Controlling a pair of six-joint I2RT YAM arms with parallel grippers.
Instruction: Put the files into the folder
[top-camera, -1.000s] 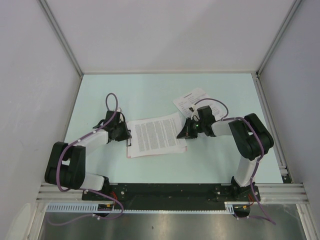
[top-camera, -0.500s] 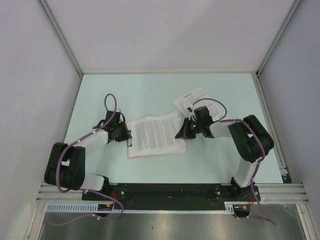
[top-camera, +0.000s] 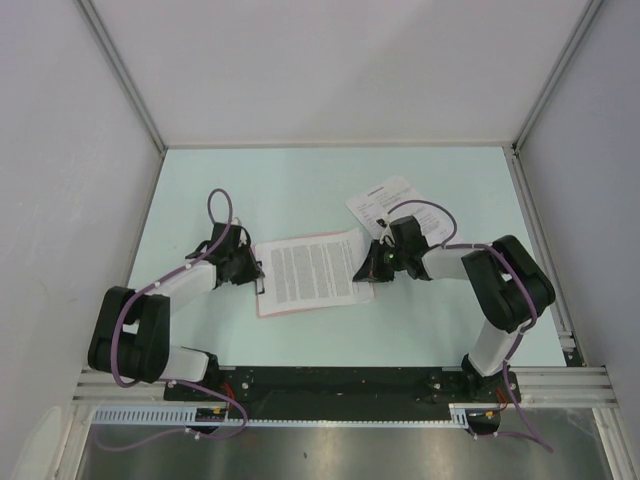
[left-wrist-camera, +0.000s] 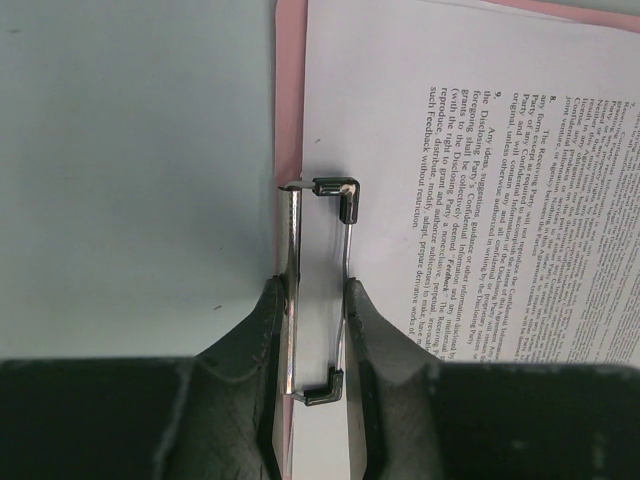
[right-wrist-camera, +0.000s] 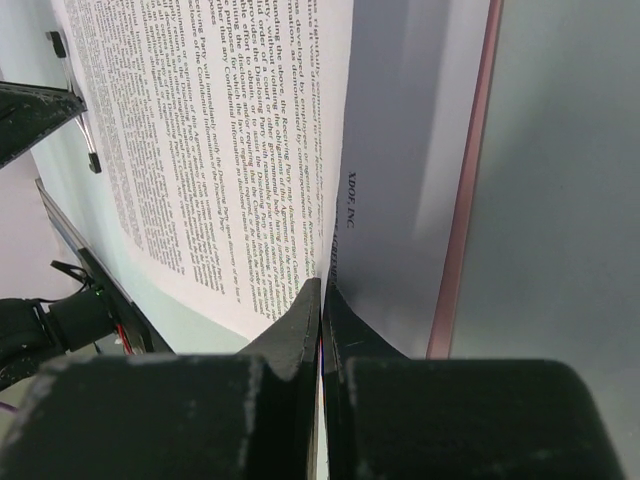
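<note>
since a second ago the files (top-camera: 315, 268) have been squared onto the pink folder (left-wrist-camera: 290, 100) mid-table by the right gripper (right-wrist-camera: 321, 292), pinched on their free edge, while the metal clip (left-wrist-camera: 346, 215) is squeezed by the left gripper (left-wrist-camera: 315, 290), so clamping seems near.

We see a pale green flat tabletop (top-camera: 300, 185), plain white panel walls (top-camera: 330, 70) on three sides, a silver aluminium rail (top-camera: 565, 385) along our near edge, a brushed grey metal sheet (top-camera: 330, 455) below it.
</note>
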